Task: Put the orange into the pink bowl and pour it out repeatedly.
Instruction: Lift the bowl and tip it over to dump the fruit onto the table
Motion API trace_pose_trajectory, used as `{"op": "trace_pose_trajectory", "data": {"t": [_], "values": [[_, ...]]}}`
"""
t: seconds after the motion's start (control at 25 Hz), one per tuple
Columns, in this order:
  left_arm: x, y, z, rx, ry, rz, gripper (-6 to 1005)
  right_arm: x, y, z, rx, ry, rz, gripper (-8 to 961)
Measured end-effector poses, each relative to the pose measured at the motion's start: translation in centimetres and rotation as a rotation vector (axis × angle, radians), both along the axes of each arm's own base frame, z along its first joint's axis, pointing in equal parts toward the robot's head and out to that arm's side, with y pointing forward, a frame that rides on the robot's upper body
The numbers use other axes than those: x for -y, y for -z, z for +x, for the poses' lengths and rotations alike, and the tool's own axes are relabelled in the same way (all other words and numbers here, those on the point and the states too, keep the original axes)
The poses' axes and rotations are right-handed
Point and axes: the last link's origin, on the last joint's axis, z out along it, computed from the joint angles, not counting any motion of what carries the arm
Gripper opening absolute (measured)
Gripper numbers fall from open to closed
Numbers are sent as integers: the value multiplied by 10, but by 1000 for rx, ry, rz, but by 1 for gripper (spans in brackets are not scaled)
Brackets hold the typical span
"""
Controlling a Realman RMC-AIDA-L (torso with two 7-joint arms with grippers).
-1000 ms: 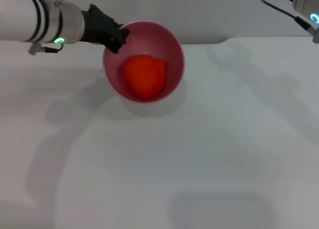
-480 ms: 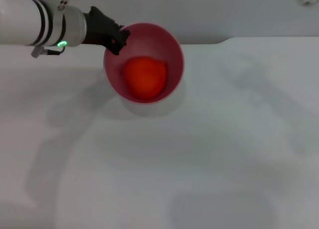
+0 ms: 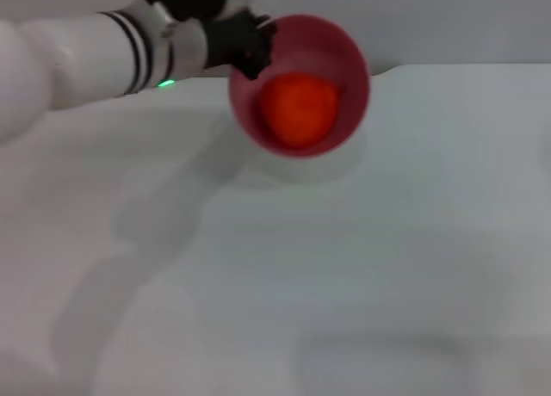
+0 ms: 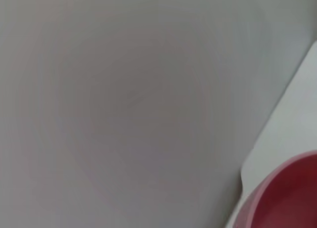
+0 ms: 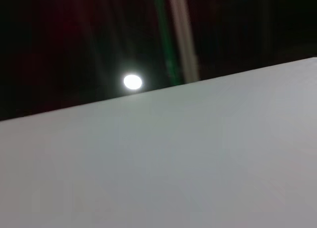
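Note:
The pink bowl [image 3: 344,56] hangs above the far part of the white table, tipped so its mouth faces the head camera. Inside it rests the orange [image 3: 297,108], bright orange-red and round. My left gripper [image 3: 248,52] is shut on the bowl's left rim, its black fingers pinching the edge, with the white arm reaching in from the left. The left wrist view catches only a slice of the bowl's rim [image 4: 277,198]. My right gripper is out of sight in every view.
The white table [image 3: 344,267] spreads out below and in front of the bowl, with its far edge [image 3: 465,66] just behind it. A grey wall lies beyond. The right wrist view has only a pale surface and a dark background with a small light.
The left arm carried the bowl with the orange up and to the right. The right arm, seen at the top right a second ago, has left the head view.

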Motion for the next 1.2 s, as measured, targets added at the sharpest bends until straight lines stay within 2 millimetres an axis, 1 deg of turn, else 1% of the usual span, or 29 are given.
{"op": "trace_pose_trajectory", "data": {"t": [0.08,0.2,0.28,0.32,0.44,0.52,0.56,0.64,0.72,0.8,0.88,1.2], "values": [[2,6,8,-24,61,30,40,4,-3,10,-31,30,15,574],[4,13,14,-72,140,77,40,9,-3,21,-52,61,16,572],[7,17,17,-99,203,121,40,10,-3,24,-55,69,12,572],[7,17,17,-99,203,121,40,11,-3,25,-56,72,10,572],[16,21,22,-104,331,233,40,12,-3,27,-60,77,3,572],[16,21,22,-104,331,233,40,12,-3,27,-63,75,-2,573],[31,23,24,-89,433,328,40,12,-3,27,-65,73,-4,573],[38,23,26,-77,486,383,40,11,-3,26,-68,68,-8,573],[38,23,26,-77,486,383,40,9,-2,25,-68,61,-13,573],[45,22,26,-57,530,441,40,7,-2,22,-67,53,-19,573],[48,24,24,-51,538,449,40,5,-2,19,-65,43,-23,573],[52,24,23,-47,547,464,40,0,-2,15,-62,28,-32,574]]}}
